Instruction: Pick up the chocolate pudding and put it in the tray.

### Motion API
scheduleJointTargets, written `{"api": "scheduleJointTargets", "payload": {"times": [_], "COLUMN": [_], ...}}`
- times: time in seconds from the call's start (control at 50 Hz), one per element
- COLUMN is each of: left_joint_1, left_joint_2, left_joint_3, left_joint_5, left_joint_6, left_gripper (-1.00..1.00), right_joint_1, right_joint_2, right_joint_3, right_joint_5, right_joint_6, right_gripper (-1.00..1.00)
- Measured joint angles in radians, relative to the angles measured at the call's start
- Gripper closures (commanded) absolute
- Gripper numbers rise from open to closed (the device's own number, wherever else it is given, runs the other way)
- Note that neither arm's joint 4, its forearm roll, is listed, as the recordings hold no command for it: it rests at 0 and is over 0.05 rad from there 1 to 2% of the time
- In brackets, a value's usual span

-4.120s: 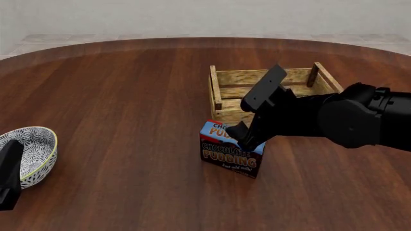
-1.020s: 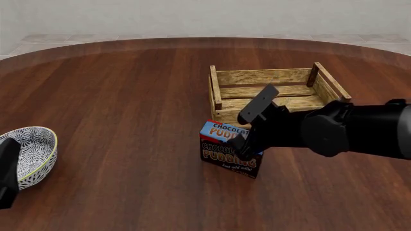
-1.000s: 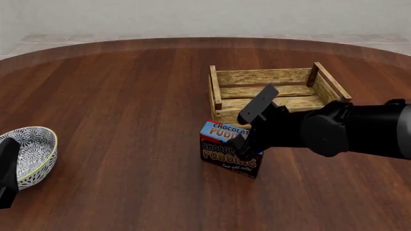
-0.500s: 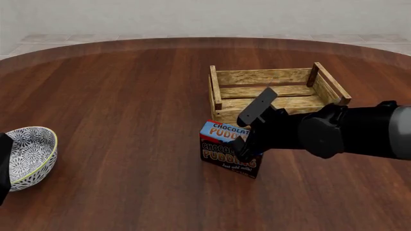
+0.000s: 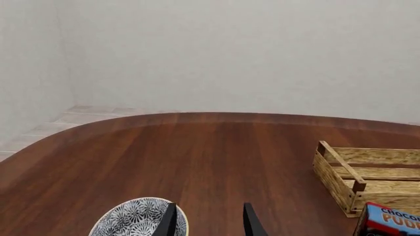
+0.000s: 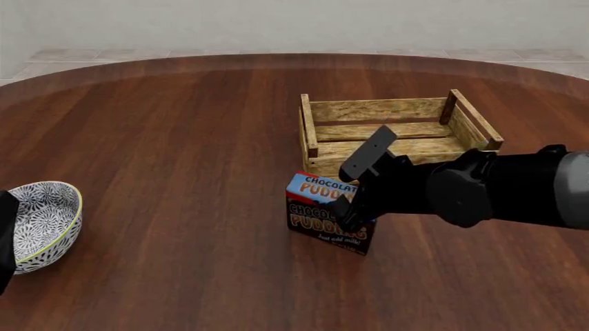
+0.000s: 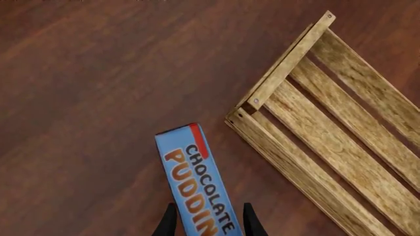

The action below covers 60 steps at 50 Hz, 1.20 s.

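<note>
The chocolate pudding (image 6: 322, 215) is a small carton with a blue top and a dark brown front. It stands upright on the table just in front of the tray's near left corner. The tray (image 6: 398, 132), a light-wood slatted crate, lies beyond it. My right gripper (image 6: 347, 211) is down over the carton's right end. In the right wrist view its fingertips (image 7: 168, 222) straddle the blue top of the pudding (image 7: 194, 181), jaws open with a thin gap on each side. My left gripper (image 5: 207, 225) is open over bare table beside the bowl.
A white-and-black patterned bowl (image 6: 41, 222) sits at the table's near left, with the left arm (image 6: 5, 238) at the frame edge beside it. The tray's near wall (image 7: 296, 173) runs close behind the carton.
The right gripper has sunk slightly lower around the carton, which stays in place. The left arm has drawn back toward the left edge of the view.
</note>
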<state>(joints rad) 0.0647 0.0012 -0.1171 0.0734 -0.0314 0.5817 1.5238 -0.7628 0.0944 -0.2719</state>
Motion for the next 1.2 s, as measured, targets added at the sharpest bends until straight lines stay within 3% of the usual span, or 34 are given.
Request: {"api": "scheduleJointTargets", "payload": {"times": [0.16, 0.18, 0.74, 1.2], "left_joint_1": [0.000, 0.000, -0.001, -0.003], "left_joint_2": [0.000, 0.000, 0.000, 0.000], "left_joint_3": [0.001, 0.005, 0.064, 0.022], "left_joint_5": [-0.001, -0.006, -0.062, -0.020], "left_joint_6": [0.000, 0.000, 0.005, 0.006], "left_gripper": [-1.00, -1.00, -1.00, -1.00], "right_joint_1": [0.000, 0.002, 0.074, 0.116], "right_joint_2": [0.001, 0.000, -0.042, -0.067], "right_joint_3": [0.000, 0.001, 0.051, 0.073], "right_joint_5": [-0.001, -0.003, -0.031, -0.024], "right_joint_6": [0.000, 0.004, 0.067, 0.108], "right_gripper": [-1.00, 1.00, 1.00, 1.00]}}
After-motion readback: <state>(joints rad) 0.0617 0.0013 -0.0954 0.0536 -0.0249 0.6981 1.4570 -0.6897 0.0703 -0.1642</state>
